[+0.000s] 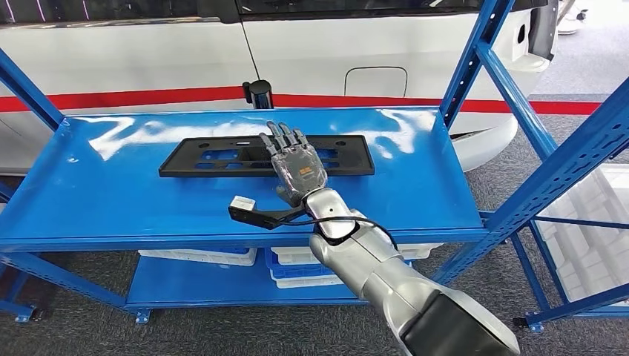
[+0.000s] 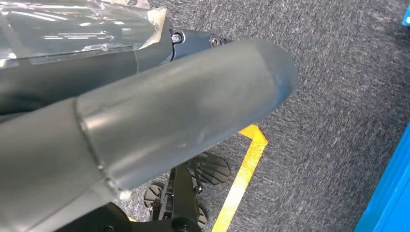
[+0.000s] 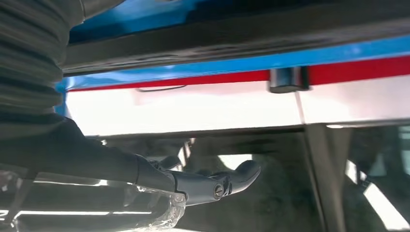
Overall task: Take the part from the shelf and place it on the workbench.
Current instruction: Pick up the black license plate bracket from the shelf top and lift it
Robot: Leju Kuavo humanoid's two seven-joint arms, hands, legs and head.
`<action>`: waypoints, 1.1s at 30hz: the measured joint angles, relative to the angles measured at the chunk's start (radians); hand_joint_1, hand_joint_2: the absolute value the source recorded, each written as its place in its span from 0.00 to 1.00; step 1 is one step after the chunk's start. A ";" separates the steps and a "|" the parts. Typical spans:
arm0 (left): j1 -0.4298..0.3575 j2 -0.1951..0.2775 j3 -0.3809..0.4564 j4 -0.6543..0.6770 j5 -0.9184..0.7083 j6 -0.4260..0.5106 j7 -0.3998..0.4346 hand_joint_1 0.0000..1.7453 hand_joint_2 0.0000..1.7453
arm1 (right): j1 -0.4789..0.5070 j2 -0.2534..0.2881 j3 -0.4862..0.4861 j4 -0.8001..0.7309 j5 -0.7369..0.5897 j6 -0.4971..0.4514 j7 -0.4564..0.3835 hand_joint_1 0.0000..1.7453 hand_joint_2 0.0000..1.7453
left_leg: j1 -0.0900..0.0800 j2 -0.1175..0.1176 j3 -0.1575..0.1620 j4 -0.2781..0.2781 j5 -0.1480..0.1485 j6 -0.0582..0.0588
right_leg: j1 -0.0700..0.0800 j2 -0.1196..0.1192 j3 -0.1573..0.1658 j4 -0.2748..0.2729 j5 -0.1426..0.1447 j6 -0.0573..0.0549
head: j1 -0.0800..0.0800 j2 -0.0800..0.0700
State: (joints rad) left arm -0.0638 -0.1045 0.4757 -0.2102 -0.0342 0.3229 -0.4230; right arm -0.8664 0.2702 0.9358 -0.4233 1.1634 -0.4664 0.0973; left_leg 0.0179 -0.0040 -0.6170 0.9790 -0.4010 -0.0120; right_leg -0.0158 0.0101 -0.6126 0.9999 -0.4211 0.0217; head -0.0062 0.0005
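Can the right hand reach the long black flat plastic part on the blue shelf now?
Probably yes: the right hand is over the long black flat plastic part on the blue shelf, fingers apart, and nothing stands between them.

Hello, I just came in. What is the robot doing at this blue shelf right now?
The robot is reaching with its right hand over the top of the blue shelf. The hand's fingers are spread above a long black flat part lying on that shelf, in front of a white vehicle with a red stripe. The part lies flat and is not lifted; whether the hand already touches it is unclear. The left hand hangs down over grey carpet.
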 joint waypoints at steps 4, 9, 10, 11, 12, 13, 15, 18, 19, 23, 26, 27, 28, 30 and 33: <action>0.000 0.002 0.000 0.000 -0.013 -0.004 0.000 0.00 0.00 | -0.005 -0.022 -0.025 0.031 0.066 0.003 0.064 0.00 1.00 | 0.000 0.000 0.000 0.000 0.000 0.000 | 0.000 0.000 0.000 0.000 0.000 0.000 | 0.000 0.000; 0.000 0.005 0.000 0.000 -0.023 -0.009 0.000 0.00 0.00 | -0.008 -0.048 -0.067 0.049 0.109 0.009 0.116 0.00 1.00 | 0.000 0.000 0.000 0.000 0.000 0.000 | 0.000 0.000 0.000 0.000 0.000 0.000 | 0.000 0.000; 0.000 0.006 0.000 0.000 -0.025 -0.010 0.000 0.00 0.00 | -0.009 -0.054 -0.078 0.052 0.119 0.013 0.129 0.00 1.00 | 0.000 0.000 0.000 0.000 0.000 0.000 | 0.000 0.000 0.000 0.000 0.000 0.000 | 0.000 0.000; 0.000 0.007 0.001 0.000 -0.026 -0.011 -0.001 0.00 0.00 | -0.011 -0.060 -0.089 0.054 0.127 0.018 0.140 0.00 1.00 | 0.000 0.000 0.000 0.000 0.000 0.000 | 0.000 0.000 0.000 0.000 0.000 0.000 | 0.000 0.000; 0.000 0.008 0.001 0.000 -0.028 -0.012 -0.002 0.00 0.00 | -0.013 -0.067 -0.101 0.056 0.134 0.021 0.148 0.00 1.00 | 0.000 0.000 0.000 0.000 0.000 0.000 | 0.000 0.000 0.000 0.000 0.000 0.000 | 0.000 0.000; 0.000 0.009 0.002 0.000 -0.028 -0.015 -0.004 0.00 0.00 | -0.015 -0.073 -0.112 0.058 0.140 0.023 0.153 0.00 1.00 | 0.000 0.000 0.000 0.000 0.000 0.000 | 0.000 0.000 0.000 0.000 0.000 0.000 | 0.000 0.000; 0.000 0.011 0.006 0.000 -0.029 -0.019 -0.006 0.00 0.00 | -0.016 -0.083 -0.131 0.060 0.146 0.023 0.158 0.04 1.00 | 0.000 0.000 0.000 0.000 0.000 0.000 | 0.000 0.000 0.000 0.000 0.000 0.000 | 0.000 0.000; 0.000 0.013 0.008 0.000 -0.029 -0.021 -0.008 0.00 0.00 | -0.016 -0.093 -0.148 0.061 0.148 0.025 0.161 0.76 1.00 | 0.000 0.000 0.000 0.000 0.000 0.000 | 0.000 0.000 0.000 0.000 0.000 0.000 | 0.000 0.000; 0.000 0.014 0.008 0.000 -0.029 -0.021 -0.010 0.00 0.00 | -0.016 -0.095 -0.152 0.062 0.149 0.026 0.162 0.96 1.00 | 0.000 0.000 0.000 0.000 0.000 0.000 | 0.000 0.000 0.000 0.000 0.000 0.000 | 0.000 0.000; 0.000 0.014 0.009 0.000 -0.029 -0.025 -0.021 0.00 0.00 | -0.016 -0.100 -0.166 0.062 0.152 0.033 0.166 0.94 1.00 | 0.000 0.000 0.000 0.000 0.000 0.000 | 0.000 0.000 0.000 0.000 0.000 0.000 | 0.000 0.000; -0.001 0.015 0.009 0.000 -0.031 -0.044 -0.037 0.00 0.00 | -0.015 -0.103 -0.178 0.063 0.161 0.033 0.161 0.98 1.00 | 0.000 0.000 0.000 0.000 0.000 0.000 | 0.000 0.000 0.000 0.000 0.000 0.000 | 0.000 0.000; -0.002 0.015 0.009 0.000 -0.031 -0.052 -0.043 0.00 0.00 | -0.015 -0.103 -0.183 0.063 0.163 0.033 0.159 0.99 1.00 | 0.000 0.000 0.000 0.000 0.000 0.000 | 0.000 0.000 0.000 0.000 0.000 0.000 | 0.000 0.000; -0.004 0.015 0.009 0.000 -0.031 -0.060 -0.048 0.00 0.00 | -0.014 -0.102 -0.187 0.063 0.165 0.033 0.156 1.00 1.00 | 0.000 0.000 0.000 0.000 0.000 0.000 | 0.000 0.000 0.000 0.000 0.000 0.000 | 0.000 0.000; -0.006 0.015 0.009 0.000 -0.033 -0.073 -0.059 0.00 0.00 | -0.011 -0.102 -0.194 0.063 0.168 0.033 0.150 1.00 1.00 | 0.000 0.000 0.000 0.000 0.000 0.000 | 0.000 0.000 0.000 0.000 0.000 0.000 | 0.000 0.000; -0.010 0.015 0.009 -0.001 -0.037 -0.094 -0.082 0.00 0.00 | -0.010 -0.101 -0.213 0.063 0.177 0.029 0.134 1.00 1.00 | 0.000 0.000 0.000 0.000 0.000 0.000 | 0.000 0.000 0.000 0.000 0.000 0.000 | 0.000 0.000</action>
State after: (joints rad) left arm -0.0736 -0.0894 0.4848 -0.2114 -0.0713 0.2288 -0.5052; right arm -0.8763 0.1691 0.7227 -0.3607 1.3404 -0.4369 0.2309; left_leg 0.0179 -0.0038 -0.6168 0.9793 -0.4010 -0.0119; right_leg -0.0159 0.0102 -0.6123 0.9999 -0.4209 0.0218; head -0.0062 0.0005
